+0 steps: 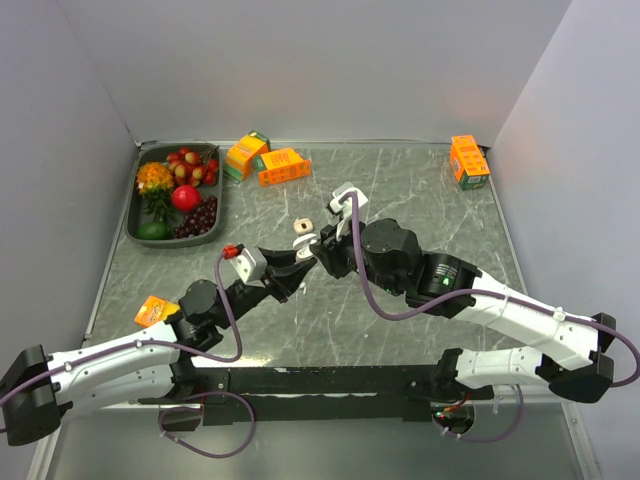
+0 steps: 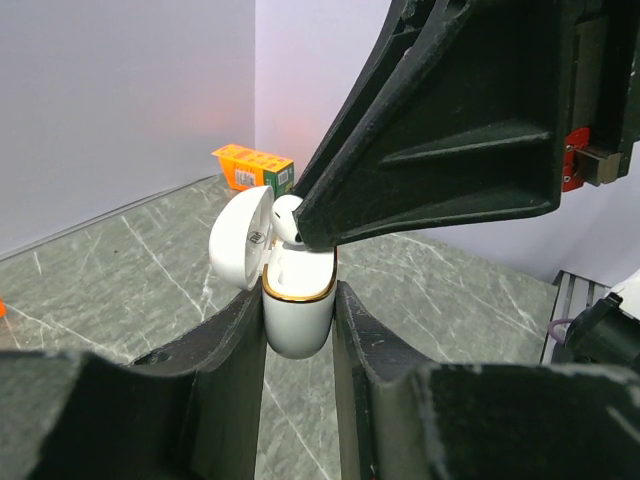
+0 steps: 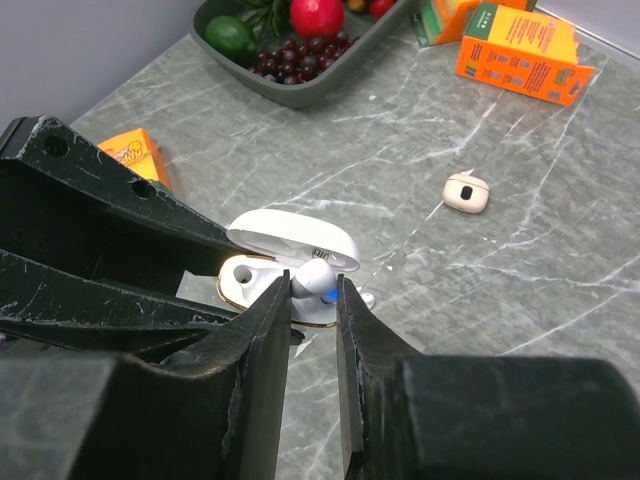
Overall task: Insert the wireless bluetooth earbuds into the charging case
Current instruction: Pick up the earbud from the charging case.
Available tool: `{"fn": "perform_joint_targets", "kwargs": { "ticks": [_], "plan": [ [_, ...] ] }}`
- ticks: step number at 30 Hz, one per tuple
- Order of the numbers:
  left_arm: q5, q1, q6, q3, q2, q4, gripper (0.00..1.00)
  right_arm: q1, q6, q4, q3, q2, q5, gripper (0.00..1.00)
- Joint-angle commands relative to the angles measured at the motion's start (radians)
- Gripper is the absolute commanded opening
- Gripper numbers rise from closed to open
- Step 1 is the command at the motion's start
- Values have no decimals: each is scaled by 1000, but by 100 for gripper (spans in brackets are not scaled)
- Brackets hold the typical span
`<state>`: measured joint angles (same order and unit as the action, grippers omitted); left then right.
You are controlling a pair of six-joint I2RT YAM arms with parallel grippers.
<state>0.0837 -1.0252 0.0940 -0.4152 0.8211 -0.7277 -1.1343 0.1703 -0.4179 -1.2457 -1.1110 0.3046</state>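
The charging case is white with a gold rim. Its lid is flipped open, and my left gripper is shut on its body, holding it above the table. One white earbud is pinched in my right gripper, right over the case's open top. In the left wrist view the earbud shows beneath the right gripper's black finger. From the top view both grippers meet at the table's middle. A small white piece lies on the table beside the case.
A small beige case lies on the marble table further out. A dark tray of fruit sits at the back left. Orange boxes stand behind the middle, another at the back right. An orange packet lies near the left arm.
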Motion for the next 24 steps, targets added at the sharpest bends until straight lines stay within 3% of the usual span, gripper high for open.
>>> {"fn": "perform_joint_targets", "kwargs": {
  "ticks": [1,14,24],
  "plan": [
    [37,1,9,-30,26,51,1,10,-14,50,-69,53,25,14],
    [22,2,55,-117,75,188,1,10,-40,50,-67,50,25,12],
    [25,1,49,-70,53,108,1,11,-40,62,-58,63,-15,8]
  ]
}}
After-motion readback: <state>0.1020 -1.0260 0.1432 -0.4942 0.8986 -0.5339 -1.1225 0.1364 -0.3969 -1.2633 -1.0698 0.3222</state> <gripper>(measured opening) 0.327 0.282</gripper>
